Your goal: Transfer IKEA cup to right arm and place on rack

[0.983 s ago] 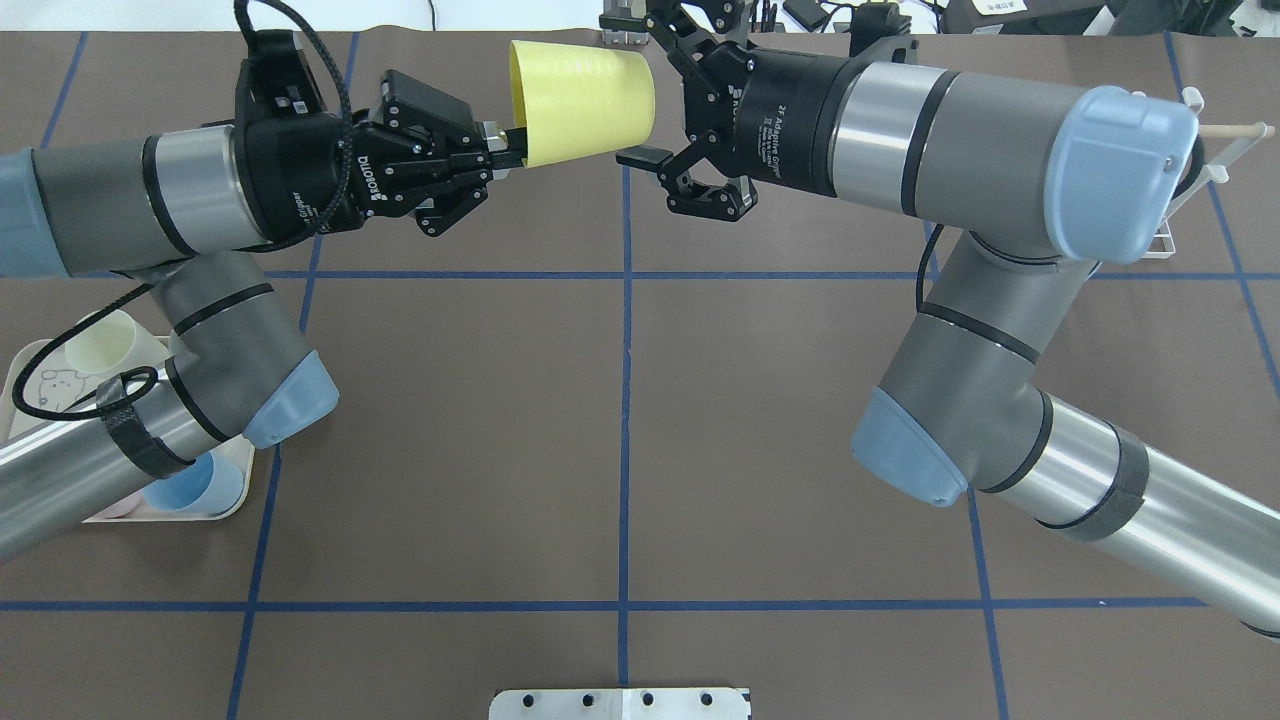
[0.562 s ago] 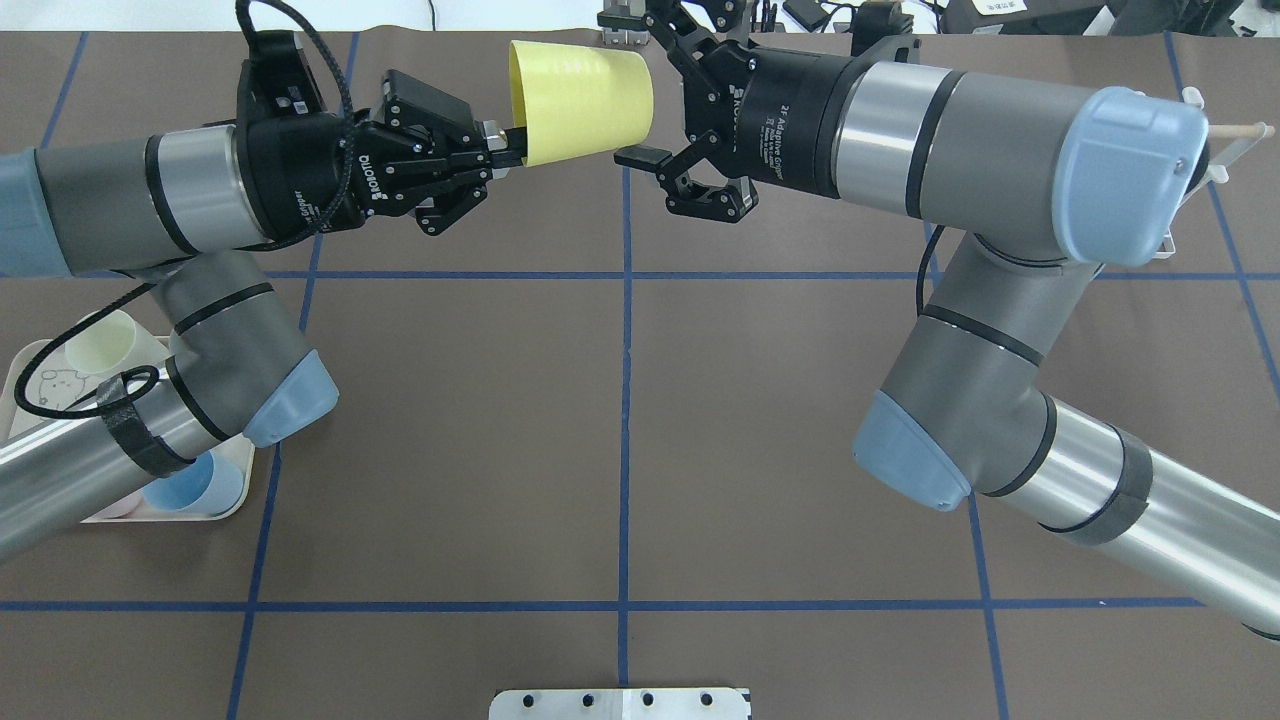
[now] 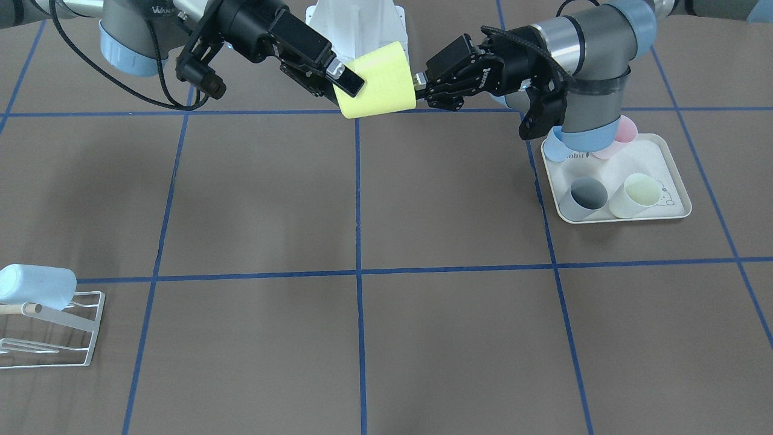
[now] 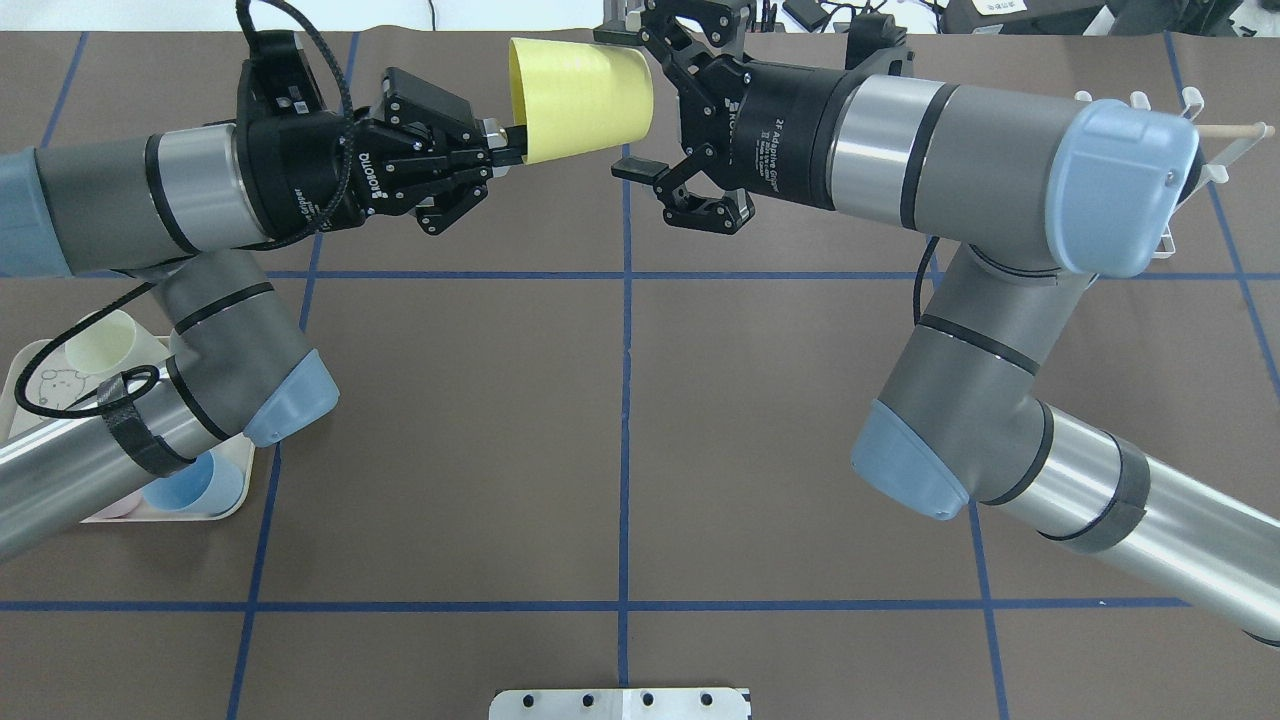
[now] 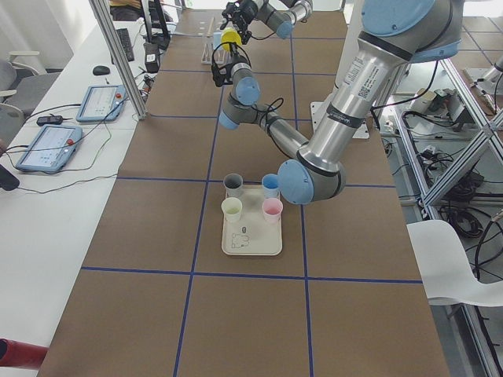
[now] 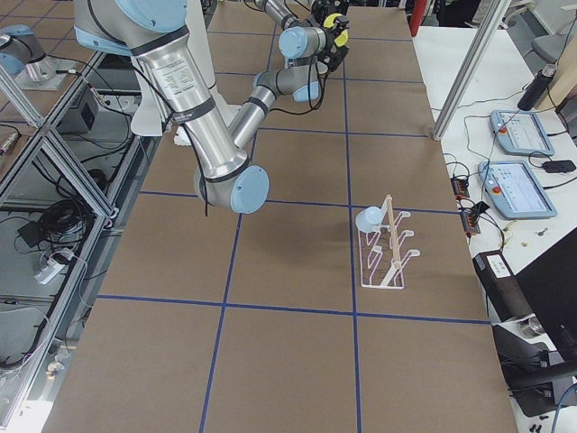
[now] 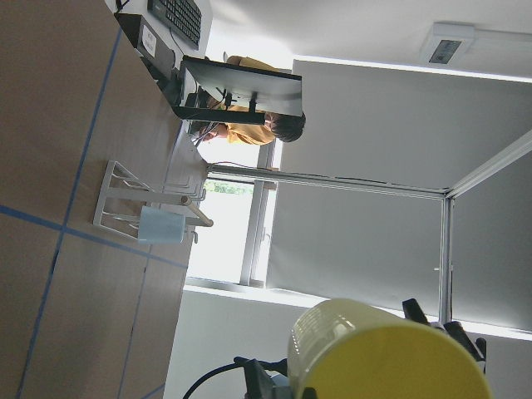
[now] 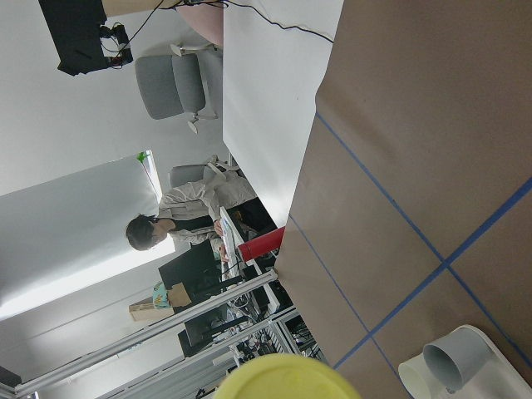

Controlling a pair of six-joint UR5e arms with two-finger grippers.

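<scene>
The rack (image 4: 1215,150), at two o'clock overhead, is mostly hidden behind the right arm (image 4: 1000,150) (one pale blue cup (image 3: 36,287) sits on it). The one yellow cup (image 4: 580,100) hangs in the air at twelve o'clock, its rim pinched by the left hand (image 4: 505,150). The right hand (image 4: 628,103) is spread wide astride its base. Four cups (image 5: 233,209) stand in the tray (image 5: 255,247).

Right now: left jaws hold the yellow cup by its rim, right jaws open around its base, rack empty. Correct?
Wrong on one point: the rack is not empty. The front-facing view shows a pale blue cup hanging on it. The rest holds: left jaws grip the yellow cup by its rim, right jaws open around its base.
</scene>
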